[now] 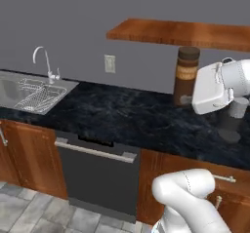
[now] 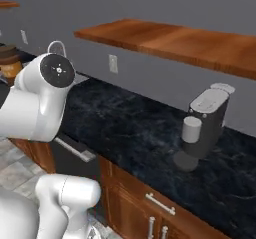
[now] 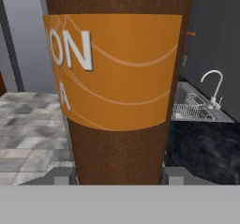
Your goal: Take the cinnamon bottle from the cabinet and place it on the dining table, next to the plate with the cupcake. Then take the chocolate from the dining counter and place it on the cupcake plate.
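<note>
We see the bottle (image 3: 119,87) pressed close before the hand camera, upright, its orange label band with white letters across the middle and dark brown body above and below. The two finger tips (image 3: 63,177) stand at either side of its lower body, right against it, so the gripper (image 3: 117,178) is clamped on the bottle.

In the left base view the bottle (image 1: 186,76) hangs just below the shelf (image 1: 180,32), its dark cap near the shelf's underside and its base above the black counter (image 1: 122,115); whether the base touches the counter we cannot tell. The white hand (image 1: 214,88) sits against the bottle's right side and covers part of it. Just to the right of the hand, partly hidden behind it, stands a grey coffee machine (image 1: 234,117) on the counter.

Left of the bottle along the counter, well apart from it, lies a steel sink (image 1: 29,93) with a wire rack in it and a curved tap (image 1: 46,64) behind. A wall socket (image 1: 110,64) is on the grey wall between tap and bottle. Under the counter are a dark dishwasher (image 1: 95,173) and wooden cupboard doors (image 1: 29,159).

In the right base view the shelf (image 2: 170,43) runs above the counter (image 2: 135,128), the coffee machine (image 2: 205,123) stands under it, and the arm's big white link (image 2: 40,100) fills the left side.
</note>
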